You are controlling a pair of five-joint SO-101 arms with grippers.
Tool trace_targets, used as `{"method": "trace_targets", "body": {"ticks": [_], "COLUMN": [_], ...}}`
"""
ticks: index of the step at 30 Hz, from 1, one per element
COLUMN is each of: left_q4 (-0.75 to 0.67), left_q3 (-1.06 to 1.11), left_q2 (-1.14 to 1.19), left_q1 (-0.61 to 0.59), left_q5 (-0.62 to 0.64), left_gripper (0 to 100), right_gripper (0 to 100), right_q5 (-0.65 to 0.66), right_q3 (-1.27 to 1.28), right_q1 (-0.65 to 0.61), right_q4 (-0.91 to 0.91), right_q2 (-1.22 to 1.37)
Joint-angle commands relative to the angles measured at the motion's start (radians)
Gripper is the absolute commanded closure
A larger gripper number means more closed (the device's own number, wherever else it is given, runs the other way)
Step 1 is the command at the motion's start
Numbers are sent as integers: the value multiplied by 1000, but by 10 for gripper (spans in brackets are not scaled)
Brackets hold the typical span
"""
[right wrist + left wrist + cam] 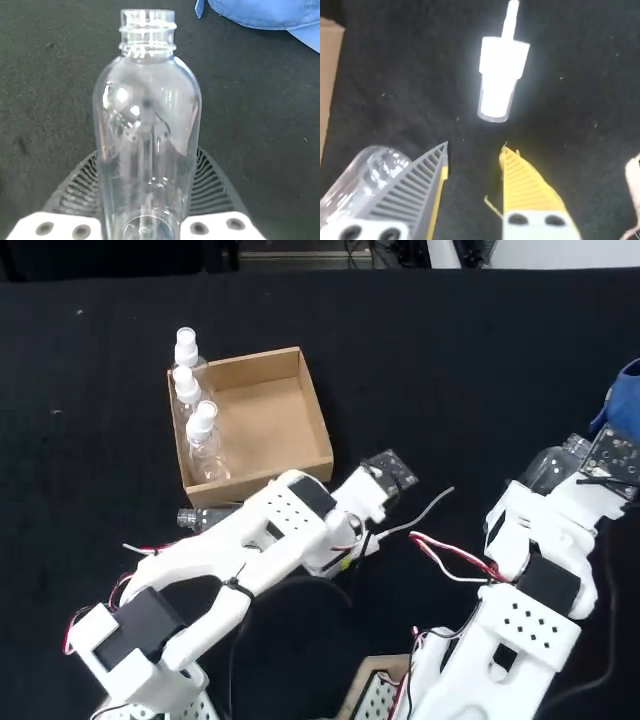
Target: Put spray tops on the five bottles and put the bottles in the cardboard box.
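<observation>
My left gripper [474, 147] hangs open just above the black cloth, and a white spray top [502, 75] lies a short way beyond its fingertips. A clear bottle [367, 167] lies beside its grey finger; the same bottle [205, 517] lies in front of the cardboard box [300, 455]. Three capped bottles [204, 435] stand along the box's left wall. My right gripper [560, 475] is shut on an uncapped clear bottle [147, 125], whose neck points away from the wrist. In the high view the left gripper [388, 478] sits in front of the box, near its right corner.
A blue cloth object [265, 12] lies just beyond the held bottle's neck, at the table's right edge [625, 400]. Red and white cables [440, 540] trail between the two arms. A perforated bracket [375, 695] sits at the front edge.
</observation>
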Motion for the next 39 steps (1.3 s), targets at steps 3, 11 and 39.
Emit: {"method": "trace_targets", "body": {"ticks": [3,11,39], "left_q4": [80,97,-58], "left_q3": [-94,-93,125], "left_q2": [-55,-55,-293], "left_q1": [-18,-16,5], "left_q5": [40,60,69], "left_gripper": [970,845,845], "right_gripper": [987,987,987], "right_q5": [9,9,9], "right_q3": [-12,-21,-10], "right_q1": [-12,-15,-15], "right_q4": [-32,-32,-26], "right_q2": [-24,-24,-21]}}
